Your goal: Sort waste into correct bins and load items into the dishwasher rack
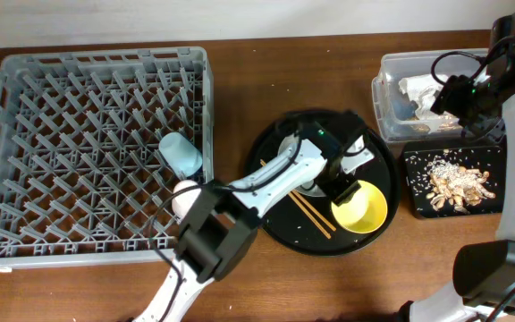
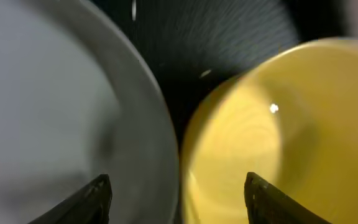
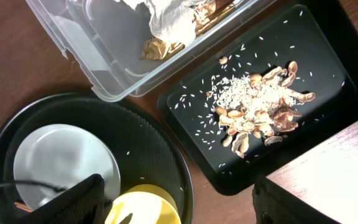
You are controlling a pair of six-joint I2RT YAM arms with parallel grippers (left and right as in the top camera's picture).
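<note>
My left gripper is open and empty, low over the round black tray, its fingers straddling the gap between the pale grey plate and the yellow bowl. The bowl sits at the tray's right front, with the chopsticks beside it. My arm hides most of the plate. My right gripper is open and empty, held high above the clear tub, which holds the crumpled tissue. The shallow black tray holds rice and brown chunks. A light blue cup stands in the grey rack.
The round black tray lies between the rack and the bins, with a few rice grains on it. A pale round thing shows at the rack's right edge under my left arm. The wooden table, pale with glare, borders the black tray's right side.
</note>
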